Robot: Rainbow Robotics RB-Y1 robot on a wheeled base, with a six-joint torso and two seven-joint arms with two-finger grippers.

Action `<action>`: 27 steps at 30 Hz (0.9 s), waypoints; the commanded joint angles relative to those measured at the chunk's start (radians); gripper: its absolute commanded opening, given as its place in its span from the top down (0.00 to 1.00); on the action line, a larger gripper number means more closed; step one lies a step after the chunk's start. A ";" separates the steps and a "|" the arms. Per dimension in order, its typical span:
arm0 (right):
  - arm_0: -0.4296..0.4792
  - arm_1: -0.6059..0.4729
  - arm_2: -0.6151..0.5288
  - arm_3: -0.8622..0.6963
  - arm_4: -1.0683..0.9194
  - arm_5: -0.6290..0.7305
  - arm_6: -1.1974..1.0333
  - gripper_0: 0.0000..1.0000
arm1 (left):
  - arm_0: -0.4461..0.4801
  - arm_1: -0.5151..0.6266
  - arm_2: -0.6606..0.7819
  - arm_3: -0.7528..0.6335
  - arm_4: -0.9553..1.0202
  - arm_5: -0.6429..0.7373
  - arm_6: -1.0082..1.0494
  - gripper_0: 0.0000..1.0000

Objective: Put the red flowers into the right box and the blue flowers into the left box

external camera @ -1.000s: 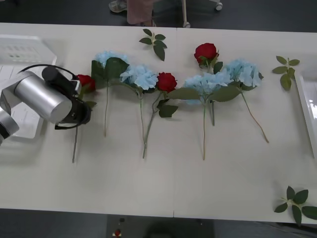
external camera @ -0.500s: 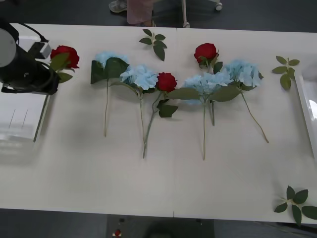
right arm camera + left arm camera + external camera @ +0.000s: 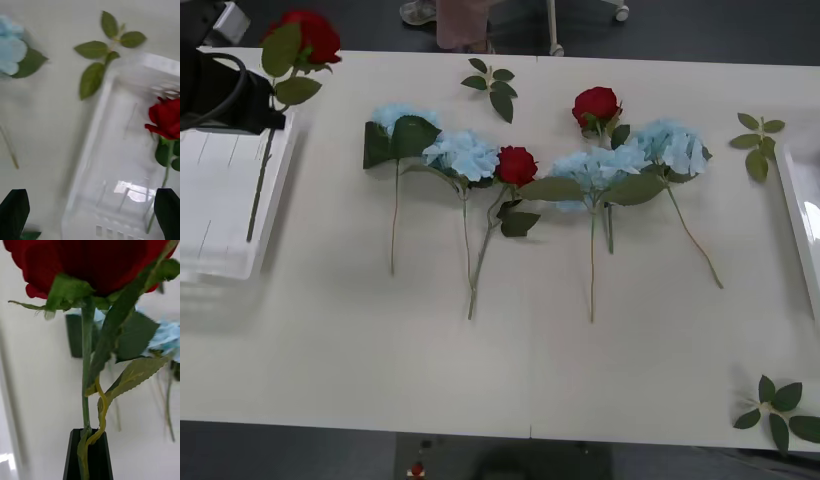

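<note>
Left gripper point(image 3: 268, 112) clamped on stem of held red rose point(image 3: 310, 35), at 10 o'clock of table point(image 3: 530, 380), above left box point(image 3: 225, 262). Stem ran 12-to-6, bloom up. Right box point(image 3: 802, 225) lay well apart, toward 3 o'clock. Right gripper point(image 3: 90, 213) wide, empty, hovered over right box, far nearer it. Second rose point(image 3: 167, 118) lay inside. Judged: long cross-table carry needed.

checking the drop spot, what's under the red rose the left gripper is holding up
The left gripper is shut on a red rose, its stem hanging over the slotted white box at the table's left end. The box floor beneath looks bare; its far end is hidden by the arm.
</note>
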 commanded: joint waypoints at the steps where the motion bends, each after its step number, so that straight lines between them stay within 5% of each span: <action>1: -0.013 -0.029 -0.014 -0.092 -0.092 0.015 0.080 0.03 | -0.006 -0.048 0.071 -0.020 0.163 -0.037 -0.130 1.00; 8: -0.005 0.013 -0.014 -0.184 -0.250 0.013 0.116 0.03 | 0.040 -0.141 0.091 -0.020 0.421 -0.106 -0.339 1.00; 19: 0.016 -0.016 -0.014 -0.196 -0.569 0.113 0.149 0.02 | 0.085 -0.273 0.091 -0.020 0.504 -0.137 -0.584 1.00; 27: 0.142 -0.039 -0.014 -0.288 -0.739 0.150 0.326 0.00 | 0.146 -0.321 0.016 -0.020 0.590 -0.263 -0.745 1.00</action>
